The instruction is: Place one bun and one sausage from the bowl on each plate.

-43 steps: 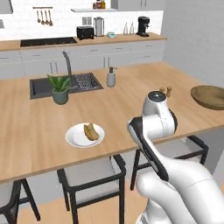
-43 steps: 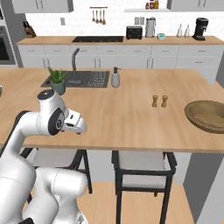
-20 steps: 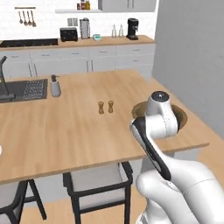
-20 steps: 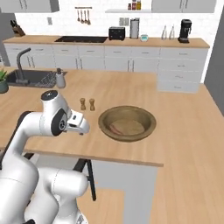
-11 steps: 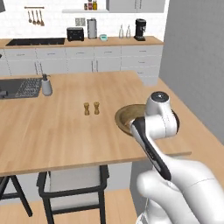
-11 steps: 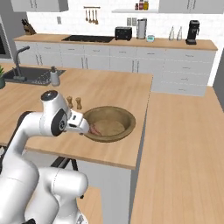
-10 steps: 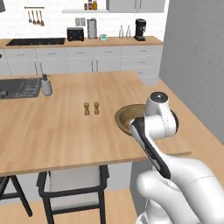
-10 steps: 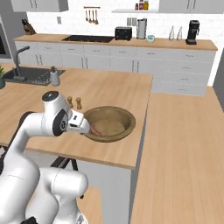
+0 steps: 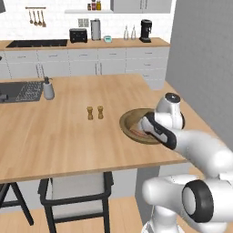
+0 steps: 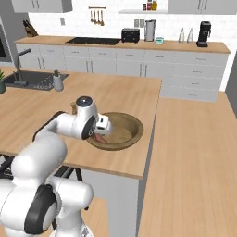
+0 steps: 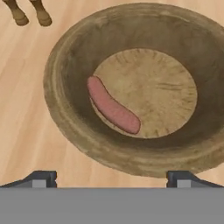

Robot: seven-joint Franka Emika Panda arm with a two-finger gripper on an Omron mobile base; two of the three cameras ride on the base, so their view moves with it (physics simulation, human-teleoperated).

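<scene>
Dark-brown, rough-grained wooden bowl (image 11: 131,87) holds one smooth reddish-brown sausage (image 11: 113,106) on its paler flat floor, atop a light wood-plank counter (image 9: 54,136). Above it, the empty gripper (image 11: 111,177) hangs wide open. No writing is legible.

Lighting: bright, even, diffuse; no single source was evident. Shadows: faint and soft, darkest inside the bowl (image 11: 70,109) wall. Glare: none on the countertop (image 9: 54,136). Sharpness: base views were slightly soft and pixelated; hand view textures were blurred. Edge distortion: none noted.
</scene>
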